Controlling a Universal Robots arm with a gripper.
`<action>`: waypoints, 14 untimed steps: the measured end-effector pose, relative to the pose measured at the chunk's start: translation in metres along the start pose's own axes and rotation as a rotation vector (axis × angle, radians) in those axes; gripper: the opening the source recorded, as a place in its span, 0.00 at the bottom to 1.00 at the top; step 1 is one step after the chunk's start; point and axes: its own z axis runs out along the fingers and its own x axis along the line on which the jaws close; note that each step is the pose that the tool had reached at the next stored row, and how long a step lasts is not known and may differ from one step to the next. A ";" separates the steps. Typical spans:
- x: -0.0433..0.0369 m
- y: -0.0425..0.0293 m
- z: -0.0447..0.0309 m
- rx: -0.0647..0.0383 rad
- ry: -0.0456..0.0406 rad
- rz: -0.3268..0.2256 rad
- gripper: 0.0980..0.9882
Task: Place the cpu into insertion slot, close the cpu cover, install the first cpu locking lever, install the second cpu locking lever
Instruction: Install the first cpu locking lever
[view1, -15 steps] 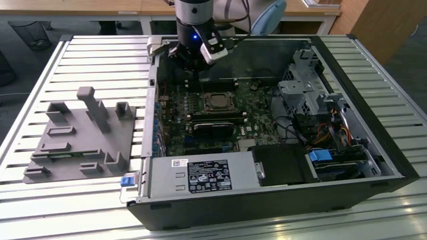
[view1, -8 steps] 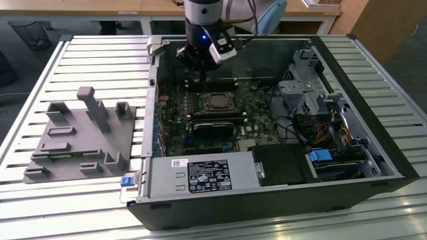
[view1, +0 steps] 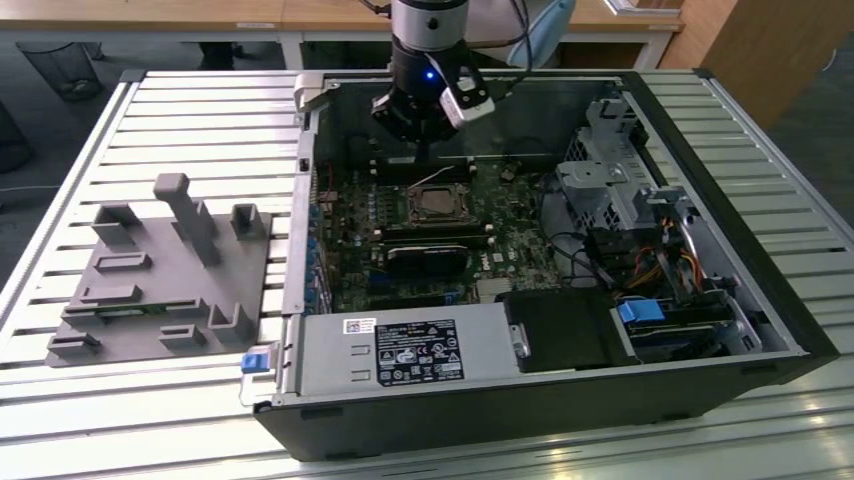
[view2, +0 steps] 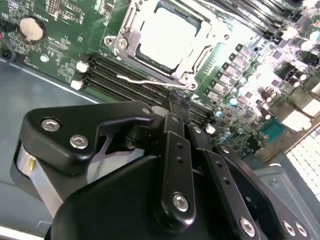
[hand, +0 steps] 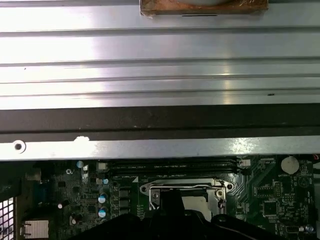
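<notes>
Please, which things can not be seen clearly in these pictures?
- End effector: in the second wrist view its own black body hides the tips, so open or shut is unclear.
- cpu cover: first wrist view, lower part hidden by the end effector.
- Locking levers: exterior view, too small to judge.

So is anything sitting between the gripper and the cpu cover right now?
Nothing visible does. In the second wrist view the gripper hangs just short of the cpu cover, with a thin wire lever at the cover's near edge.

Behind the gripper (view1: 424, 150) stand wooden desks (view1: 334, 15) on white legs over dark floor (view1: 40, 110). A slatted metal table (view1: 174, 110) spreads beneath it, catching bright overhead light. A wastebasket (view1: 60, 62) sits far off.
</notes>
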 end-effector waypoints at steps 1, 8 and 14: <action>0.0000 -0.0001 0.0002 -0.006 0.0003 0.000 0.03; -0.0001 -0.0013 0.0038 -0.035 -0.0019 -0.011 0.03; -0.0035 -0.0011 0.0100 -0.035 -0.0024 -0.027 0.03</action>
